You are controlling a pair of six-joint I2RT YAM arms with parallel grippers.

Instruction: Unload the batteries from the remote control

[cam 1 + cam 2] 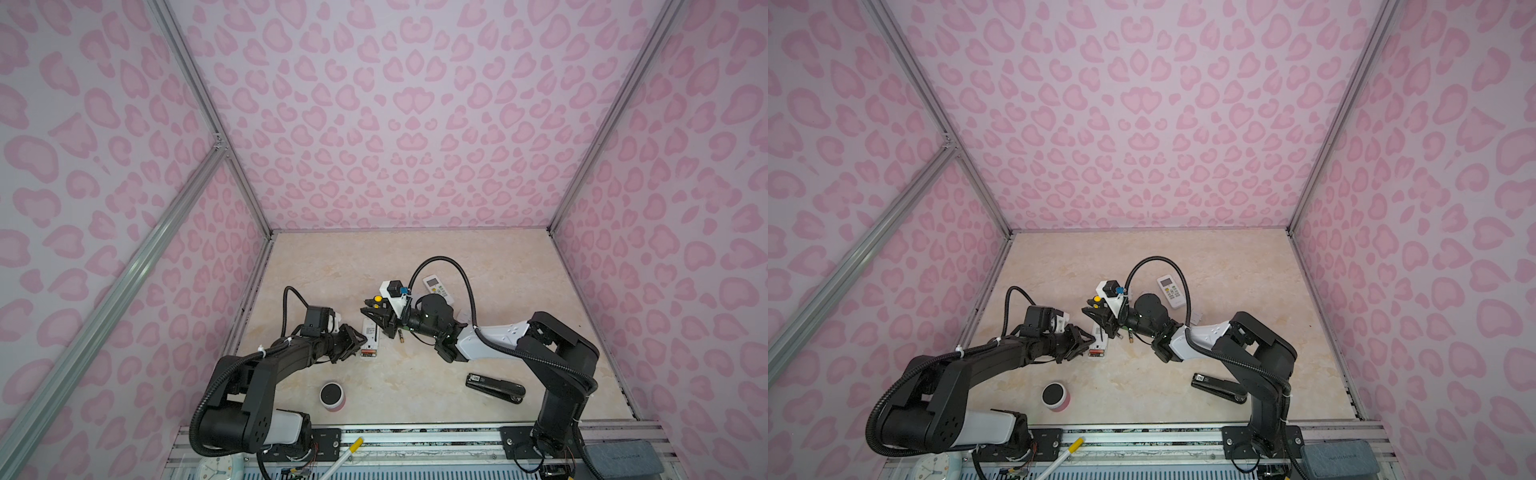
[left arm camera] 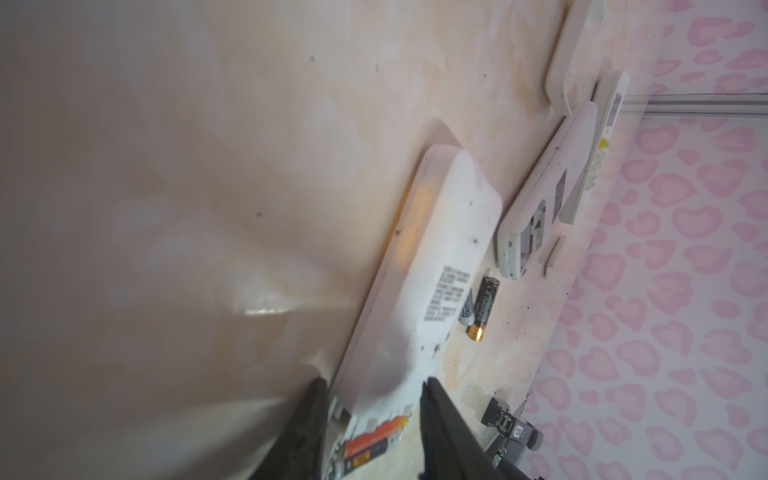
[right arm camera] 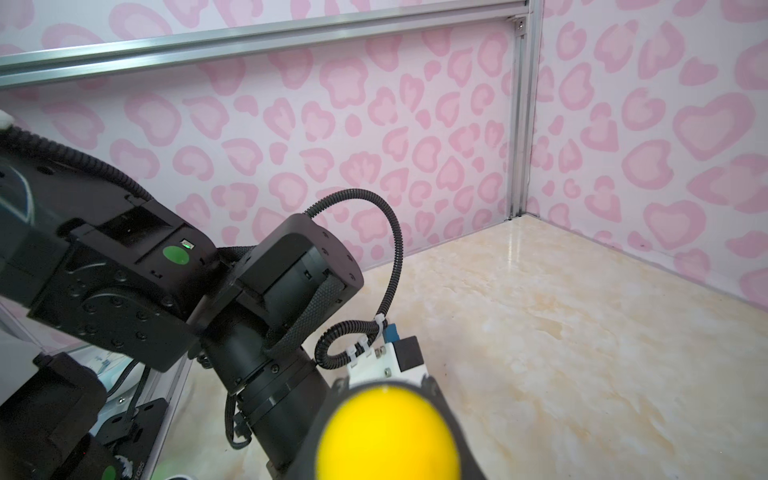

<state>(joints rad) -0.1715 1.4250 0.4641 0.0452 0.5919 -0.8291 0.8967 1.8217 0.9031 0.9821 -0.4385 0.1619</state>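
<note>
Battery end of the remote is by the left gripper

The white remote lies back-up on the table, its long axis running across in front of the left gripper. The orange batteries sit crosswise in the open bay at the near end, just beyond the jaws (whether these press the shell, I cannot tell). The right gripper hangs by the far end, its grip unreadable, so the left is nearer. Two loose batteries lie just beside the remote.

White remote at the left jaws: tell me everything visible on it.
The white remote is a long, rounded plastic bar lying on the table, back up, with a printed label. Its compartment at the gripper end is open, showing orange-and-black batteries. The left gripper is beside that end with its jaws; contact unclear. Two loose batteries lie beside it.
</note>
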